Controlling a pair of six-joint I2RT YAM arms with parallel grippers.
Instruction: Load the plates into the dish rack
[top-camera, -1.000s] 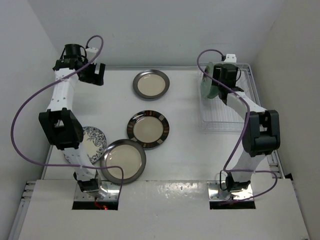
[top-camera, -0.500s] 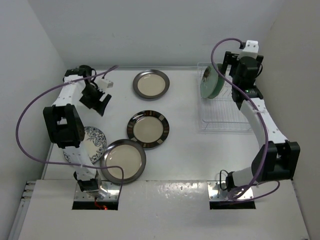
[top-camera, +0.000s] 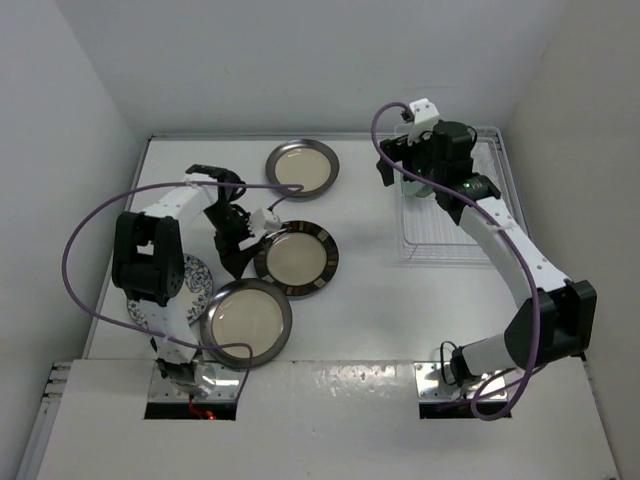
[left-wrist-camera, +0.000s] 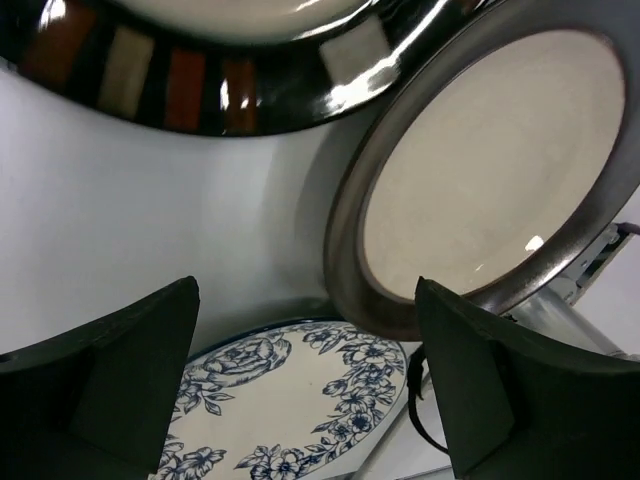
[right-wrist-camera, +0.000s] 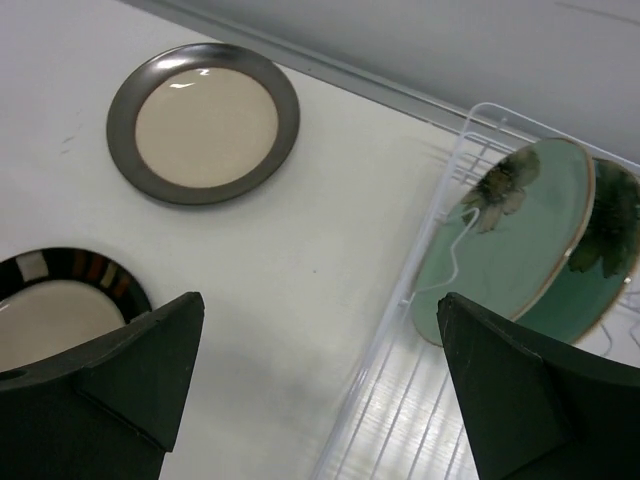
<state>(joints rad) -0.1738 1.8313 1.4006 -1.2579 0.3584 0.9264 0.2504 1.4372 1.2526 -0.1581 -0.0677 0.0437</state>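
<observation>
Plates (top-camera: 302, 168): two green (right-wrist-camera: 500, 240) in dish rack (top-camera: 445, 245), four on table (top-camera: 360, 320); both end effectors (left-wrist-camera: 305, 300) (right-wrist-camera: 320, 310) spread wide.

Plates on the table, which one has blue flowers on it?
The white-and-blue floral plate, the leftmost one. The other three lying flat are cream with dark rims.

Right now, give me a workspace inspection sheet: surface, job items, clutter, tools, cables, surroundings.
Surface: white table, plates lying on it.
Job's things: two mint-green plates upright in dish rack; far grey-rimmed plate, patterned-rim plate, near grey-rimmed plate, blue floral plate flat on table.
Clutter: nothing seen.
Tools: left tool open, empty, above near plates; right tool open, empty, beside rack.
Cables: purple left cable and right cable loop free.
Surroundings: white walls.
</observation>
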